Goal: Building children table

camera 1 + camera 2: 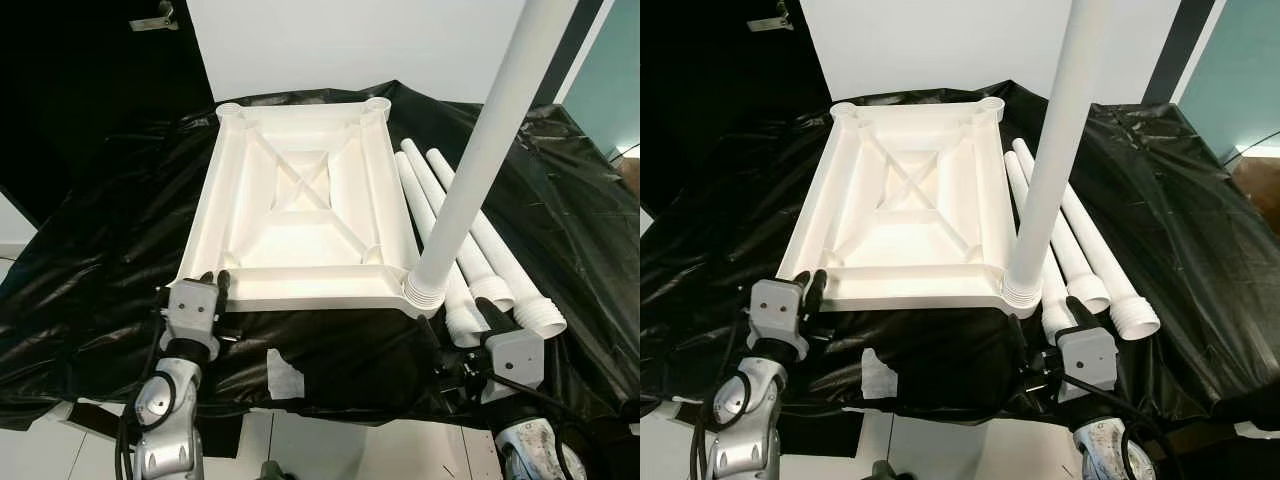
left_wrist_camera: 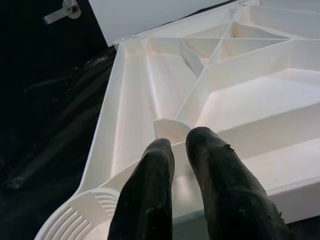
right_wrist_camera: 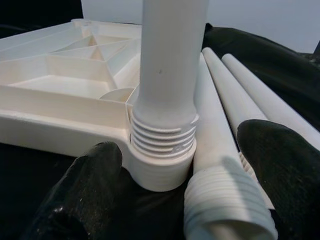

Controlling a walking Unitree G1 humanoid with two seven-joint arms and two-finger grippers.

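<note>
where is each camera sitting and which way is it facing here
Left eye view: on the head, facing down at the upturned white tabletop on black sheeting; both arms show.
Right eye view: same scene; upright leg in the near right socket, loose legs beside.
Left wrist view: along the left claw at the tabletop's near left corner.
Right wrist view: along the right claw, flanking the upright leg's threaded base.
Shared: the tabletop.

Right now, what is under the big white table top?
The table top lies upside down on a black plastic sheet, with three loose legs beside it. Whatever is beneath the sheet is covered, so I cannot tell.
</note>
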